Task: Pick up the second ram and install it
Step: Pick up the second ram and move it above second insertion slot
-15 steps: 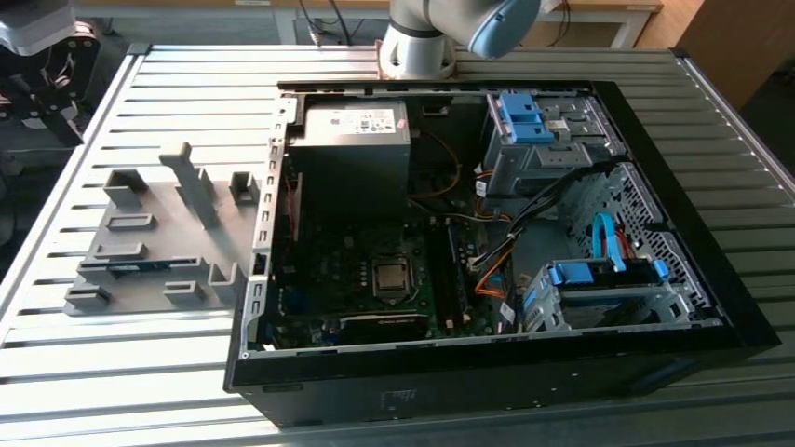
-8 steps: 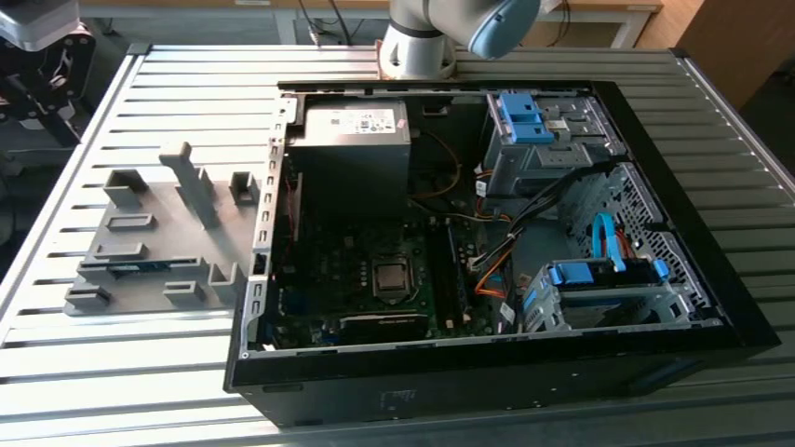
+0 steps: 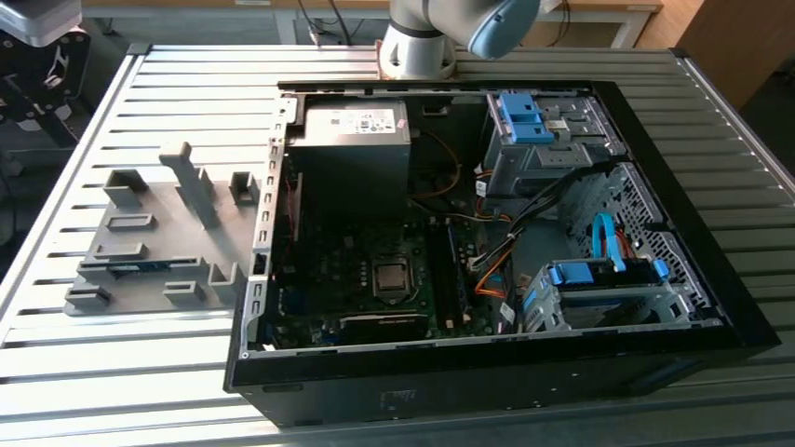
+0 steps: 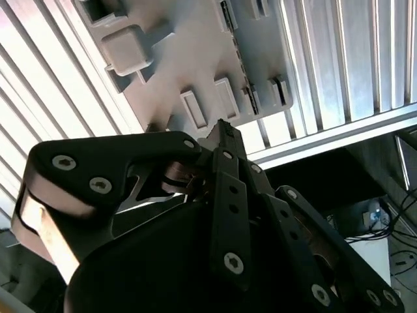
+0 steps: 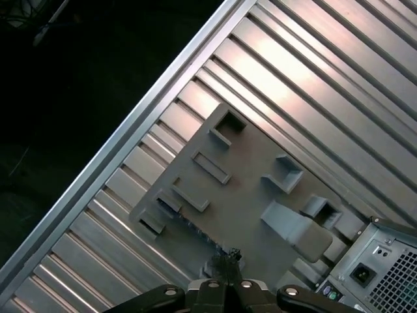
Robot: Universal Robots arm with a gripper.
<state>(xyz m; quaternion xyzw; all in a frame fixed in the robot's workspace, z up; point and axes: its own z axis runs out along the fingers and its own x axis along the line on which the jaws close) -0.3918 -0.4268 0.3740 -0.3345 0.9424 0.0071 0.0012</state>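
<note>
holder (image 5: 241,195): grey, on slatted table (image 5: 313,85), near its edge
second ram (image 5: 186,222): in holder's slot (gripper (image 5: 226,259) close by)

sunlit slatted metal table (image 3: 125,372)

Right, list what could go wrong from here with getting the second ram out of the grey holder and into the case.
1. The second ram sits low in the grey holder, between raised tabs. The gripper, hanging above it, could clip a tab or tilt the stick if it came down off-centre.
2. In the case, loose cables lie beside the motherboard and could snag the stick on the way in.
</note>
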